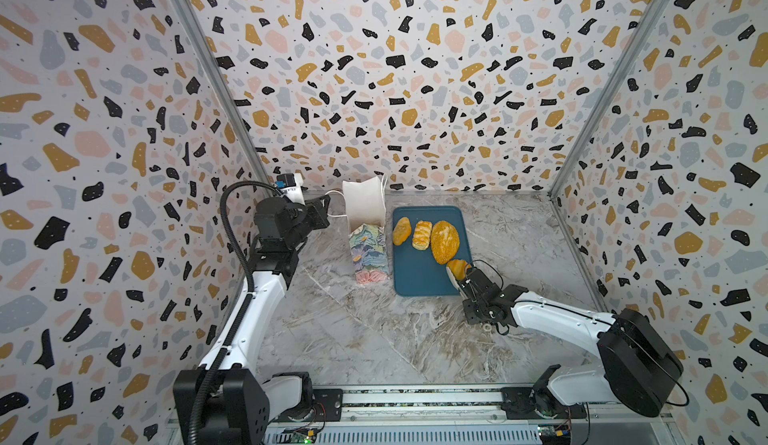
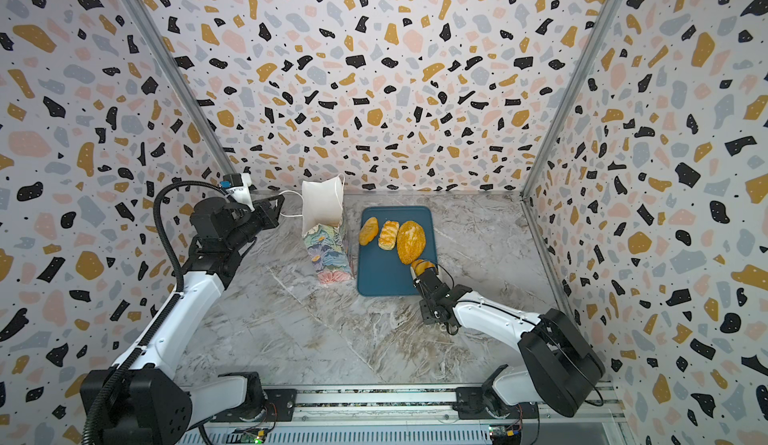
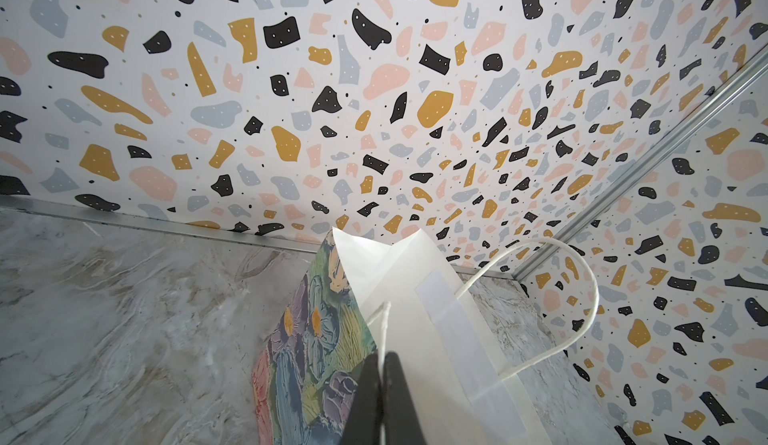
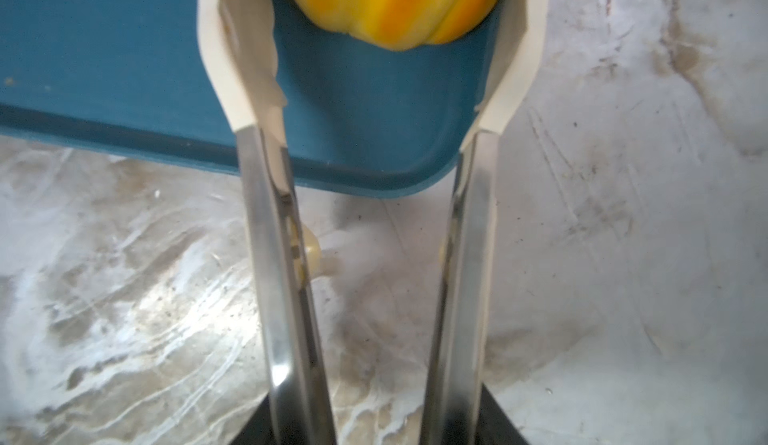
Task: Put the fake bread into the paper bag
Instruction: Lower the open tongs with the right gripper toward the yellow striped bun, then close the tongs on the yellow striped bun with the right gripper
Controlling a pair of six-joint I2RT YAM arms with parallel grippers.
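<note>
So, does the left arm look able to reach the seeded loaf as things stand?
Probably not: the left gripper is shut on the cord handle of the paper bag, and the bag stands between it and the seeded loaf.

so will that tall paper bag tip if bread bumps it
Probably tippy: the paper bag stands tall on a narrow base. Its thin walls look floppy, so a push may crumple them. The left fingers pinching its cord handle should steady it.

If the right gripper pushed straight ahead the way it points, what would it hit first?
The ridged roll, sitting between the jaws of the right gripper on the blue tray. Just beyond lies the seeded loaf, probably next; depth is unclear.
</note>
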